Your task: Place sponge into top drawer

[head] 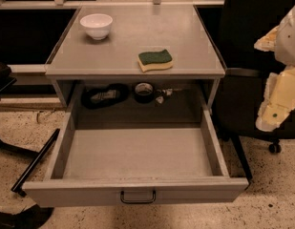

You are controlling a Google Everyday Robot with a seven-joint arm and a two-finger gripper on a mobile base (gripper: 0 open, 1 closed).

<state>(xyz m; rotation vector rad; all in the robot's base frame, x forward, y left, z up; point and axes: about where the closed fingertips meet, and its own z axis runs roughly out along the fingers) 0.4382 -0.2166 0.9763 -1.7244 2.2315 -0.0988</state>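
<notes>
A bowl (96, 26) stands at the table's (147, 32) far left. The sponge (155, 60), green over yellow, lies near the front edge above the open drawer (137, 152). The pincer (279, 95) is at right; I cannot tell its state.

Single arm (286, 35) enters at the right edge of the view, pale cream, partly cut off by the frame. The gripper (277, 99) sits directly below it at mid-height, angled downward and to the left.

Office-type workspace is showing: grey metal desk unit (152, 32) standing on speckled floor (271, 199), dark swivel chair (249, 56) on castors sitting just beside it. Gripper (275, 109) hanging at right edge, over chair.
</notes>
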